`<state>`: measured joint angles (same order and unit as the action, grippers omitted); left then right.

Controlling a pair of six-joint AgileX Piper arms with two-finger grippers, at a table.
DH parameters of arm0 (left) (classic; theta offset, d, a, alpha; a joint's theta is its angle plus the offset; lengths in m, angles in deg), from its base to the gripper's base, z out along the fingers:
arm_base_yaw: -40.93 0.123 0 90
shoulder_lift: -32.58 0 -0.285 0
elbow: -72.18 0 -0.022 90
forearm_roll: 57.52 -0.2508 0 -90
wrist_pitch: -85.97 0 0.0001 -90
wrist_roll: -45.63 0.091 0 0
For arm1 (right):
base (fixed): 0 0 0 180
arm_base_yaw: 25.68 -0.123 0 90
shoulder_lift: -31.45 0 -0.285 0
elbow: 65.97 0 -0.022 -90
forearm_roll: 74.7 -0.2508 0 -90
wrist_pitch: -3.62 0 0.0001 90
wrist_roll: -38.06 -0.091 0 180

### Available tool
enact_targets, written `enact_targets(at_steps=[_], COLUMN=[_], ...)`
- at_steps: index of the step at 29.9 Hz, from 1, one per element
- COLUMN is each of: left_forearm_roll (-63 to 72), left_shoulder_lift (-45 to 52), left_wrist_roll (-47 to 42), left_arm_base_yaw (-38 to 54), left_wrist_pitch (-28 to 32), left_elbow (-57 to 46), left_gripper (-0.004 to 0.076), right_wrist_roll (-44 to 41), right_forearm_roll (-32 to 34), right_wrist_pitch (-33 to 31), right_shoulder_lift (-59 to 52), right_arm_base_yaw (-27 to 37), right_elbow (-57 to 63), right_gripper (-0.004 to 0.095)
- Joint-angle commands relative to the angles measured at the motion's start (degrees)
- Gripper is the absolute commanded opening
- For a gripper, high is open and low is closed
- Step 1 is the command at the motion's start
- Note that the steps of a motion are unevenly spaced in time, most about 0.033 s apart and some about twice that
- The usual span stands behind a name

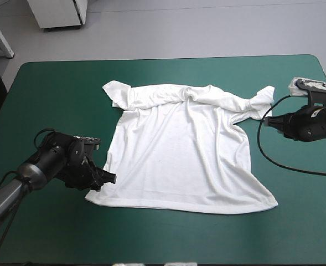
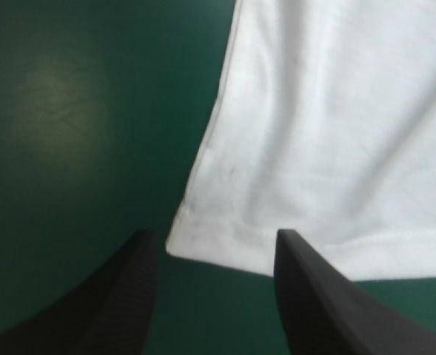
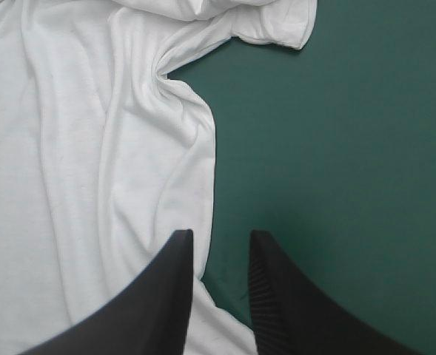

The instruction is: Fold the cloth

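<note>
The white T-shirt (image 1: 179, 155) lies spread flat in the middle of the table, its hem toward the near edge and its collar end rumpled, both sleeves bunched. My left gripper (image 1: 108, 178) stands open at the hem's left corner. In the left wrist view the corner of the T-shirt (image 2: 336, 133) lies just ahead of the gap of the left gripper (image 2: 212, 240). My right gripper (image 1: 268, 123) sits open beside the shirt's right side, below the right sleeve (image 1: 259, 100). In the right wrist view the T-shirt's (image 3: 77, 148) side edge runs under one finger of the right gripper (image 3: 219, 237).
Teal-green cover (image 1: 52, 100) surrounds the shirt on every side, with broad strips at the left, at the right and along the near edge. The table's far edge (image 1: 168, 58) runs just beyond the collar.
</note>
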<state>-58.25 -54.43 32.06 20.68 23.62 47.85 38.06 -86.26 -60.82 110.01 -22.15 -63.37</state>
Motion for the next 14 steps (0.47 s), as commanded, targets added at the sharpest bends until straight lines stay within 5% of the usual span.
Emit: enact_targets(at_steps=[1,14], left_forearm_roll=[-1.04,1.93], left_shoulder_lift=[-1.47,-7.89], left_wrist_roll=[-0.62,-0.5], left_arm_base_yaw=[-0.41,-0.41], left_wrist_pitch=[1.44,6.3], left_elbow=[1.16,-5.36], left_gripper=[0.0368,0.0335], right_wrist_roll=[0.45,0.45], right_forearm_roll=[-0.63,-0.18], right_wrist_pitch=[2.39,2.17], right_shoulder_lift=[-1.48,-1.48], right_arm_base_yaw=[0.11,0.11], right_elbow=[-1.45,-1.45], right_gripper=[0.0252,0.0252])
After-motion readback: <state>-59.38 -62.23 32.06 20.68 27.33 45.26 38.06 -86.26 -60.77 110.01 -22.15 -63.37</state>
